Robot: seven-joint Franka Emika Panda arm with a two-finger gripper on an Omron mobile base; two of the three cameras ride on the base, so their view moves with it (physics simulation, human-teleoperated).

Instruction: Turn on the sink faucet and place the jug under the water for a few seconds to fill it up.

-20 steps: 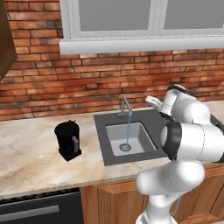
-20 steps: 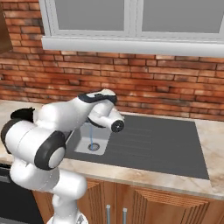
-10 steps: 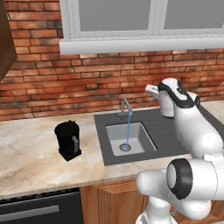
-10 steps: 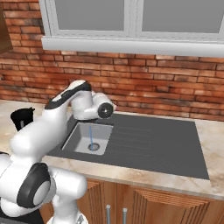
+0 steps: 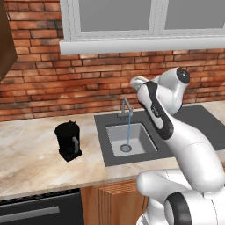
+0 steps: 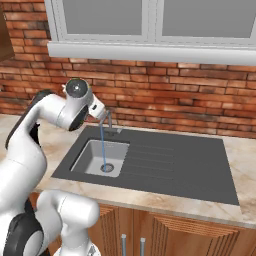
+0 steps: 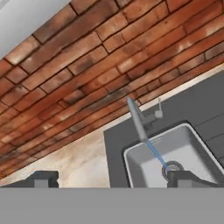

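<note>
The black jug (image 5: 68, 140) stands upright on the marble counter, left of the sink (image 5: 115, 135) and well away from it. The thin grey sink faucet (image 5: 126, 107) is on, and a light-blue stream of water (image 5: 128, 132) falls to the drain. My gripper (image 7: 113, 178) is open and holds nothing. It hangs above the counter and looks down along the faucet (image 7: 137, 117) and its slim lever (image 7: 159, 111) into the sink (image 7: 196, 144). In the left base view the hand (image 5: 137, 82) is above and just right of the faucet, not touching it.
A brick wall (image 5: 52, 88) with a white window sill (image 5: 145, 44) rises close behind the sink. The dark grey drainboard (image 6: 180, 165) stretches to the right of the basin. Marble counter (image 5: 30, 154) surrounds the jug, and a dark wooden cabinet (image 5: 4, 39) hangs at the upper left.
The arm has unfolded from low on the right and swung the open hand left and up, to above the faucet. Water runs throughout. The jug has not moved.
</note>
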